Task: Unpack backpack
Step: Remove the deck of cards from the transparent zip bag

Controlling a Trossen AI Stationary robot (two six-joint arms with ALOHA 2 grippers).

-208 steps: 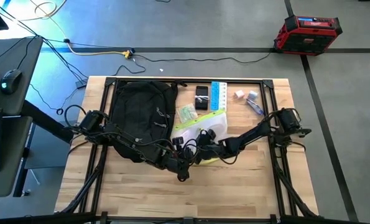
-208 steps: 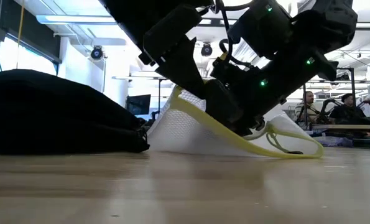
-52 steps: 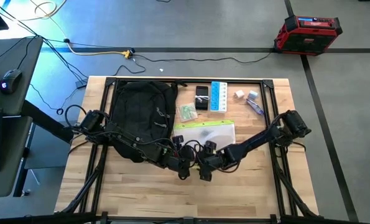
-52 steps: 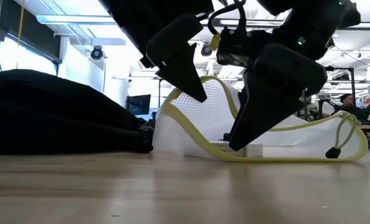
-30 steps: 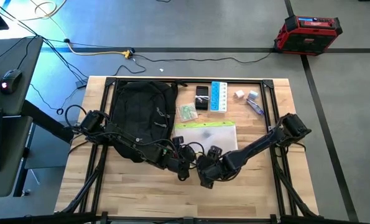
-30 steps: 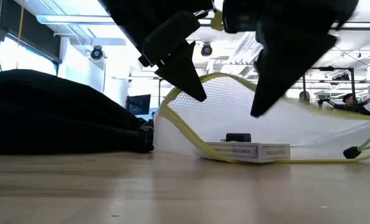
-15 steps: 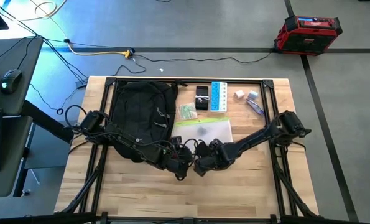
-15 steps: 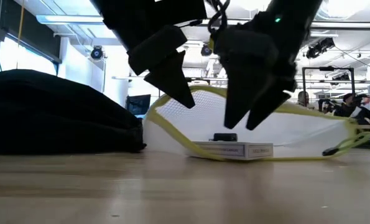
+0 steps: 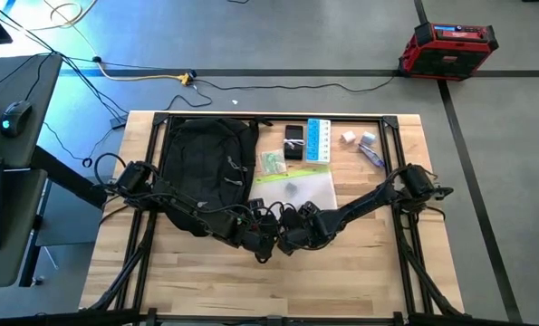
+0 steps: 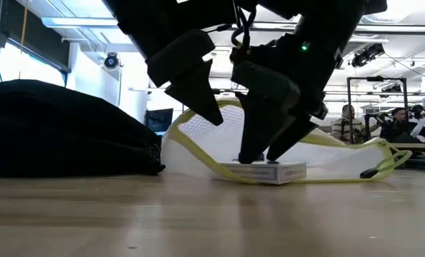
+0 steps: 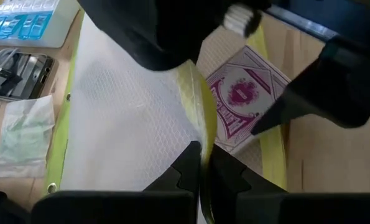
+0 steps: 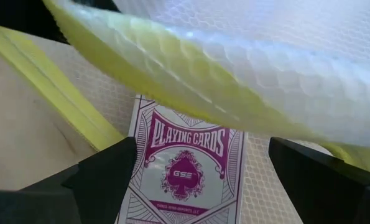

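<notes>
The black backpack [image 9: 206, 167] lies on the table's left half. Right of it lies a white mesh pouch [image 9: 301, 190] with a yellow rim. Its upper layer is raised at the near end, so the mouth gapes. My left gripper [image 11: 200, 163] is shut on that raised rim. A purple playing-card box [image 12: 183, 163] lies flat inside the mouth on the lower layer. My right gripper [image 12: 200, 186] is open and reaches into the mouth from above, one finger on each long side of the box [image 10: 262, 171]. My left gripper pinches the yellow rim [image 11: 197, 127] of the pouch's upper layer between its two fingers, slanting down from the table's left. The rim is lifted in an arch [image 10: 198, 114] above the box, while the lower layer stays on the table. My right gripper's fingertips [image 10: 251, 157] come down to the box; whether they touch it I cannot tell.
Beyond the pouch lie a small green packet [image 9: 272, 164], a dark phone [image 9: 293, 138], a blue pill organiser [image 9: 319, 140] and small items [image 9: 364, 145] near the far right corner. Bare wood shows along the table's near edge [image 9: 278, 290].
My right gripper has come down and toward the table's left, rolling as it went, into the pouch's mouth and over the card box, still open. The pouch's raised rim has stayed up in my left gripper.
</notes>
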